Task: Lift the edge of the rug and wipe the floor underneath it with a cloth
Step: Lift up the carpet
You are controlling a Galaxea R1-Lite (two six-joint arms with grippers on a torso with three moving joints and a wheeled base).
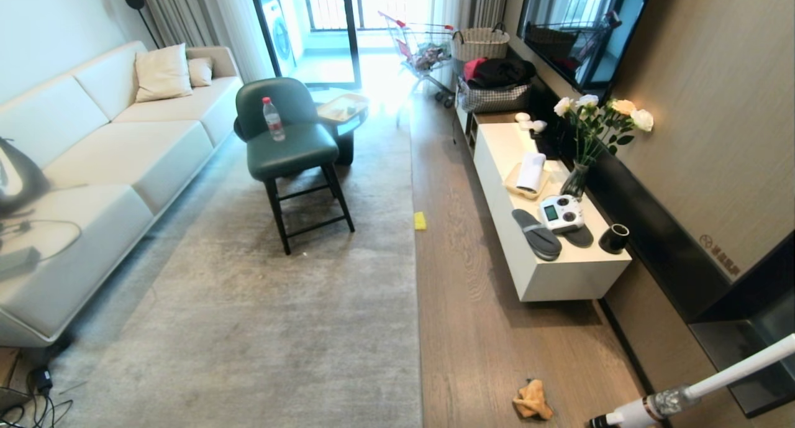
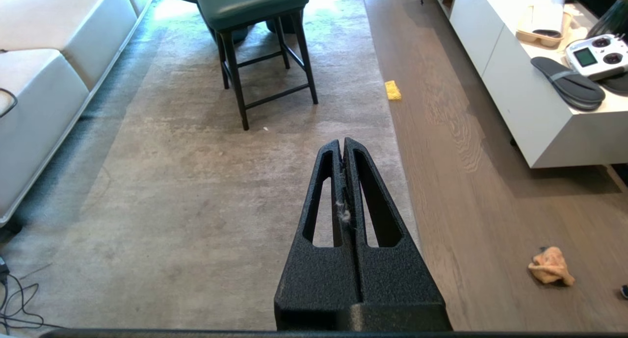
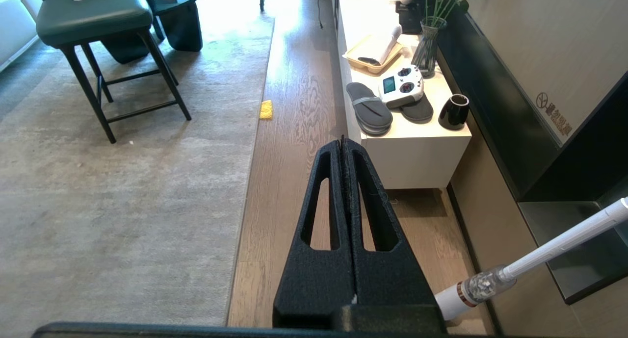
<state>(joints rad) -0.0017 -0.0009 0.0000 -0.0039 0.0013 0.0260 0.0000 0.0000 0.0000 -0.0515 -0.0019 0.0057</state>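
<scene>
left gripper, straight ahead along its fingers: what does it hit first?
Probably the rug. The left gripper, shut, points forward and down over its pile near the rug edge; nothing stands between. The stool sits farther on and aside. Depth is uncertain.

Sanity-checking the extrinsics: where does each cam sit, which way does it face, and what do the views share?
Head: high on the robot, looking forward and down the room at the rug edge and floor; no arm shows.
Left wrist: behind the shut left gripper, above the rug, facing forward and down.
Right wrist: behind the shut right gripper, above the floor, facing forward and down.
Shared: the yellow sponge in all three; the cloth in the head and left wrist views.
</scene>
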